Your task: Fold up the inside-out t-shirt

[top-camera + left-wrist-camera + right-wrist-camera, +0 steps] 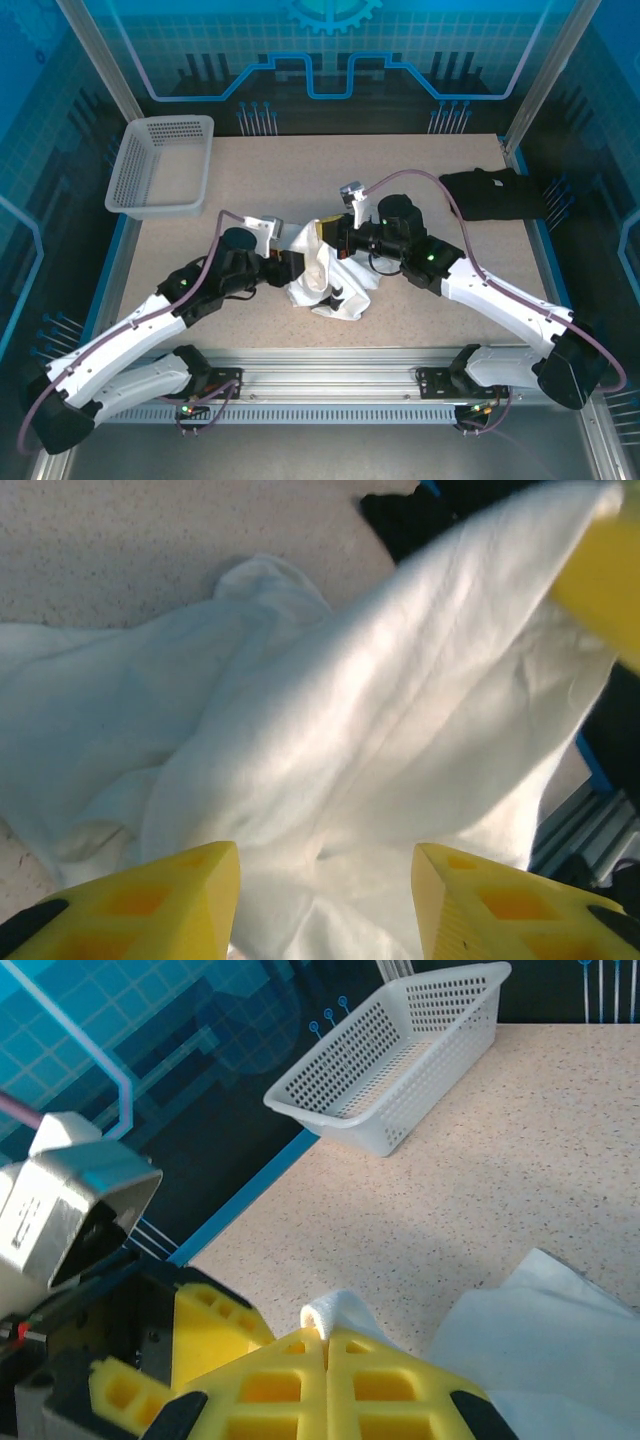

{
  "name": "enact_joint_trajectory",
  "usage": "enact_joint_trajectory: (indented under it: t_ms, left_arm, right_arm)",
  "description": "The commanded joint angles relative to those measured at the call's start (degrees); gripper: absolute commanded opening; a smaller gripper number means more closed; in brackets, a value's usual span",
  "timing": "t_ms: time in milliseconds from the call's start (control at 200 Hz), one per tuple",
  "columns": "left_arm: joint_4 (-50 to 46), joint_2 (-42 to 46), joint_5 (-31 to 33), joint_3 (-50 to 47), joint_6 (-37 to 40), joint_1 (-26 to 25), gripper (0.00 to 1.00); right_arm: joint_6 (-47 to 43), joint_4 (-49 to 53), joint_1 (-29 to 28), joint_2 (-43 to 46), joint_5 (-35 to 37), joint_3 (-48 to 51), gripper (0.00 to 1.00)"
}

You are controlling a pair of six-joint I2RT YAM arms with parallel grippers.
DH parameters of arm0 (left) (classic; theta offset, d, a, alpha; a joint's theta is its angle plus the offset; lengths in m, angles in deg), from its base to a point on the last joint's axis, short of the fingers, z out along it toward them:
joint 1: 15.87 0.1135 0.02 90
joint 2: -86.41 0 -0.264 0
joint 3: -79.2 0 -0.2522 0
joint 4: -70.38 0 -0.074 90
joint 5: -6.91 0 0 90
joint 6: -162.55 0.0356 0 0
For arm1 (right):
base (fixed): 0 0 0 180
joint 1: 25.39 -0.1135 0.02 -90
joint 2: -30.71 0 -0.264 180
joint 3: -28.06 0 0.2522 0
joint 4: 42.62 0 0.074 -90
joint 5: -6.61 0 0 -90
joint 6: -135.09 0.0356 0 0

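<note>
The white inside-out t-shirt (328, 280) lies bunched in the middle of the table, one part lifted. My right gripper (337, 240) is shut on a small fold of its fabric, and the fold (335, 1315) pokes out above the closed yellow fingertips (328, 1338). My left gripper (293, 264) is at the shirt's left side. In the left wrist view its yellow fingers (150, 900) stand wide apart with white cloth (330, 750) draped between them, gripper (325, 905) open. The two grippers are close together.
A white perforated basket (160, 165) sits at the back left, also in the right wrist view (400, 1050). A black folded garment (493, 193) lies at the back right. Bare speckled tabletop (270, 180) surrounds the shirt.
</note>
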Motion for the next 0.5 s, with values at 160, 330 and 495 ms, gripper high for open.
enact_joint_trajectory:
  t_ms: [160, 330, 495]
  left_arm:
    - [-5.18, -6.23, 5.15, 4.53, 2.13, -4.17, 0.48]
    - [-7.03, -12.36, 3.79, 7.17, -0.14, -4.24, 0.49]
    - [-1.70, -15.27, 3.32, 6.78, 0.14, -4.16, 0.37]
  right_arm:
    - [-0.78, 1.18, 0.26, 1.70, 2.74, -1.36, 0.00]
    - [-1.05, 1.41, 0.57, 2.63, 3.25, -0.55, 0.00]
    - [-1.61, 1.96, 0.98, 3.72, 3.62, -0.21, 0.00]
